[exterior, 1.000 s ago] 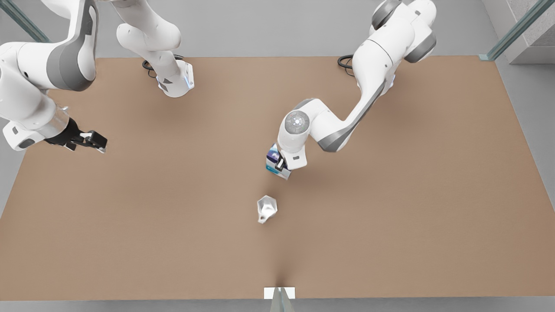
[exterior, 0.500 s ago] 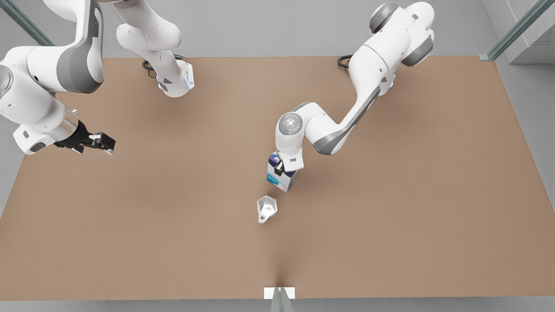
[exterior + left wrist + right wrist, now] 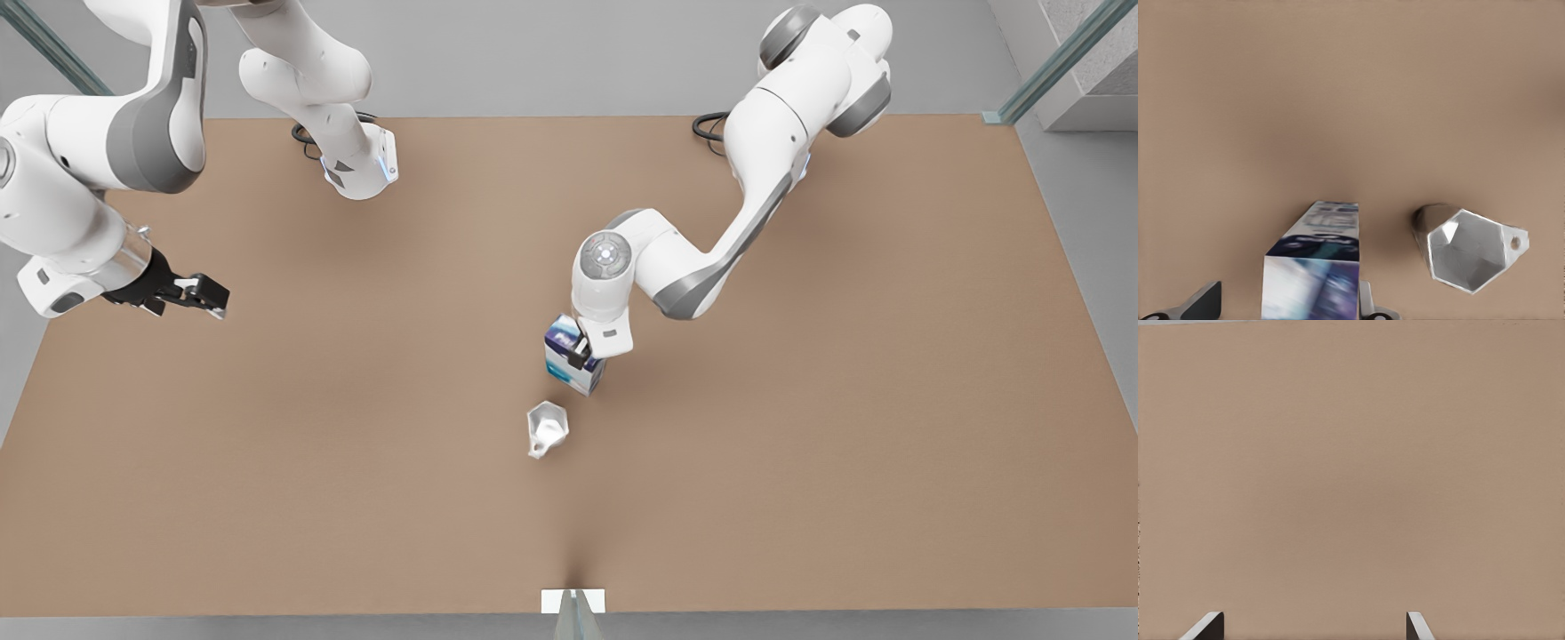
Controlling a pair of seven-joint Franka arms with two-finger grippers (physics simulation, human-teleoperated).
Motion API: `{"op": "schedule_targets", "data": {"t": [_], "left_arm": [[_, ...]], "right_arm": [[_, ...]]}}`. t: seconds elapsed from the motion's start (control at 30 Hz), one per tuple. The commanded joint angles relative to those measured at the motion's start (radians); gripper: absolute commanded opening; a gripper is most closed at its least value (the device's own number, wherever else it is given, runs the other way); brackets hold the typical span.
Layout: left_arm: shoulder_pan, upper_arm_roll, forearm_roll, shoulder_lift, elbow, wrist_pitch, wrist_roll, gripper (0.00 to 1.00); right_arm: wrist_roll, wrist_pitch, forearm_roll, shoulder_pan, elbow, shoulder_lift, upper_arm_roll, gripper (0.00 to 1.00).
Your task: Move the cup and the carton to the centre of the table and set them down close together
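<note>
Where the table (image 3: pixel 800 444) is seen whole in the front view, the carton (image 3: pixel 569 364) stands upright near its centre, its blue, teal and white print facing the camera. The left gripper (image 3: pixel 582 348) hangs directly over the carton's top on the arm mounted at the front view's right. In the left wrist view the carton (image 3: pixel 1315 273) rises between the two dark fingertips (image 3: pixel 1203 301); a strip of table shows between one fingertip and the carton's side, while the other fingertip lies just beside the opposite side. The jaws are thus spread wider than the carton and released, not clamped on it.

The cup (image 3: pixel 546 428) rests on the table just beside the carton, toward the white tab (image 3: pixel 573 601) at the near long edge, the two apart by a narrow strip of tabletop. The left wrist view shows the cup (image 3: pixel 1468 248) from above (faceted grey interior, angular rim, a small lug with a hole at one corner).

The right gripper (image 3: pixel 197 293) waits above the table near the short edge at the front view's left, well apart from both objects. In the right wrist view its fingertips (image 3: pixel 1205 627) stand wide apart over bare tabletop, grasping nothing.
</note>
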Motion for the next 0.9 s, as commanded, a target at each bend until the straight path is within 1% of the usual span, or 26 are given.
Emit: {"op": "schedule_targets", "data": {"t": [0.0,0.03,0.13,0.17,0.2,0.23,0.27,0.3,0.33,0.37,0.4,0.43,0.47,0.5,0.87], "left_arm": [[0.000,0.000,0.000,0.000,0.003,-0.008,0.000,1.00],[0.000,0.000,-0.002,0.000,0.044,-0.046,0.000,1.00],[0.000,0.000,-0.002,0.000,0.054,-0.060,0.002,1.00],[0.000,0.000,-0.002,0.000,0.093,-0.109,0.003,1.00],[0.032,-0.024,-0.003,-0.002,0.164,-0.238,0.044,1.00],[0.075,-0.035,-0.075,-0.009,0.261,-0.429,0.230,1.00],[0.182,-0.035,-0.143,-0.037,0.350,-0.636,0.552,1.00],[0.313,-0.035,-0.151,-0.063,0.365,-0.732,0.944,1.00],[0.408,0.000,-0.143,-0.066,0.365,-0.752,1.340,1.00],[0.413,0.162,-0.148,-0.124,0.364,-0.750,1.747,1.00],[0.413,0.195,-0.151,-0.169,0.360,-0.747,1.859,1.00],[0.413,0.196,-0.160,-0.229,0.330,-0.723,1.861,1.00],[0.411,0.210,-0.181,-0.298,0.262,-0.674,1.861,1.00],[0.405,0.238,-0.220,-0.325,0.225,-0.641,1.861,1.00],[0.391,0.241,-0.220,-0.336,0.219,-0.644,1.861,1.00]], "right_arm": [[0.000,0.000,0.000,-0.004,-0.001,0.000,0.000,1.00],[0.000,0.000,0.000,-0.004,-0.001,0.000,0.000,1.00],[0.000,0.000,0.000,-0.002,-0.001,0.000,0.000,1.00],[0.000,-0.002,-0.002,-0.002,-0.001,0.000,0.000,1.00],[0.000,-0.003,-0.002,0.000,-0.001,0.000,0.000,1.00],[0.002,-0.005,-0.002,0.001,-0.001,-0.002,0.000,1.00],[0.000,-0.006,0.000,-0.004,-0.001,-0.002,0.000,1.00],[0.002,-0.008,0.000,-0.002,-0.001,-0.003,0.000,1.00],[0.005,-0.021,0.000,0.007,-0.003,-0.003,0.000,1.00],[0.000,-0.034,0.000,0.007,-0.003,-0.005,0.001,1.00],[-0.002,-0.037,0.000,0.006,-0.006,-0.008,0.001,1.00],[-0.002,-0.052,-0.002,0.004,-0.004,-0.011,0.000,1.00],[-0.002,-0.051,-0.005,0.004,-0.012,-0.012,0.000,1.00],[-0.002,-0.049,-0.005,0.006,-0.015,-0.012,0.000,1.00],[0.003,-0.060,0.000,0.004,0.002,-0.012,0.009,1.00]]}}
